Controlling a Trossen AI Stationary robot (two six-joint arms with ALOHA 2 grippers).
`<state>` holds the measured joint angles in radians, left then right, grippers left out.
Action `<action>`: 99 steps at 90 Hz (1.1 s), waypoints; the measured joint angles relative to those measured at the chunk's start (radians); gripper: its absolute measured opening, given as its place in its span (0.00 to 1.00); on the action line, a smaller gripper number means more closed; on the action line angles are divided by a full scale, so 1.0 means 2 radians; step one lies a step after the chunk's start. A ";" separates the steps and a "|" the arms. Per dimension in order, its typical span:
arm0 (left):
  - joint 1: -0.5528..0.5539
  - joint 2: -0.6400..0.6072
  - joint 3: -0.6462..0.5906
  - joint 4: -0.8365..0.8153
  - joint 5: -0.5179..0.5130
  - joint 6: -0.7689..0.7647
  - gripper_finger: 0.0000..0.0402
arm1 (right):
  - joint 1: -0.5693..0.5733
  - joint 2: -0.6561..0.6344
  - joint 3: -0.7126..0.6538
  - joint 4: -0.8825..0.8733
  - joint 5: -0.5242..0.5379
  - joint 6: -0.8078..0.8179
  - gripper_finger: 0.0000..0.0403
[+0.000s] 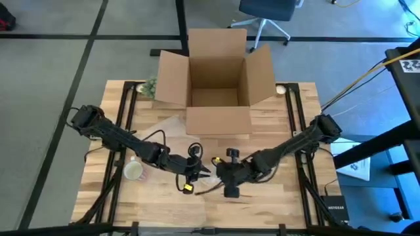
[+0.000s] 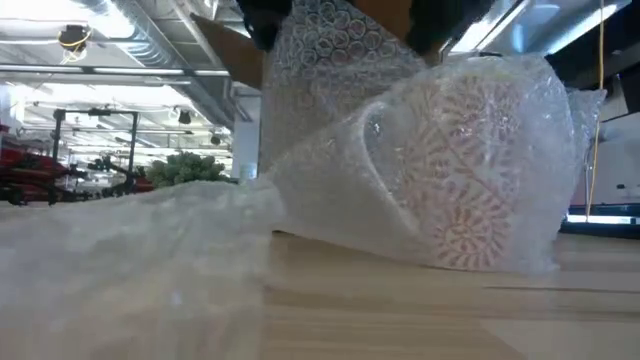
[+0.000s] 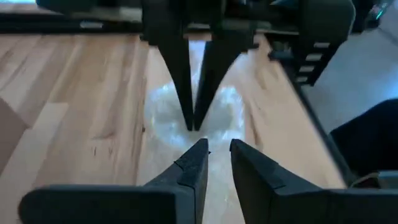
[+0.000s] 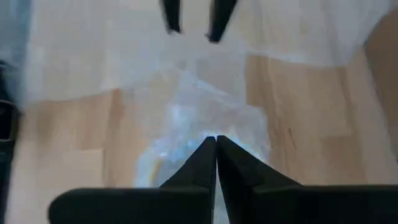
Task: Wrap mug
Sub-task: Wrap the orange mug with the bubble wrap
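Only one piece of lettering reads: "NETGEAR" on a small dark box (image 1: 335, 208) beside the table's right edge. Nothing else is legible.

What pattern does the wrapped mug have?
The mug shows pale pink-red radiating swirls through the bubble wrap; the low view shows it best.

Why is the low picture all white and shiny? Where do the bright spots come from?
Low view: bubble wrap sits right by the camera, ceiling lights glaring behind. Right wrist view: light glints off the wrap at the shut right end effector. High view: even light, faint shadows on the table by the open left end effector.
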<state>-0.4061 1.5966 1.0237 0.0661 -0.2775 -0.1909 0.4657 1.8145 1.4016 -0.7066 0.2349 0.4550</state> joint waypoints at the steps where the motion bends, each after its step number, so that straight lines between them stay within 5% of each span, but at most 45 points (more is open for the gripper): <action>1: 0.000 0.000 0.000 -0.001 0.000 -0.002 0.13 | -0.001 0.003 -0.001 -0.001 -0.002 0.000 0.00; 56: 0.001 0.015 0.000 -0.022 -0.007 0.008 0.13 | -0.004 0.057 -0.015 0.003 -0.024 0.006 0.00; 99: 0.041 0.095 0.000 0.136 0.060 0.026 0.13 | -0.004 0.048 0.011 -0.024 -0.022 0.005 0.00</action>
<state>-0.3238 1.7870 1.0229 0.3382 -0.1572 -0.1389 0.4576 1.9111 1.4229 -0.7549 0.1904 0.4641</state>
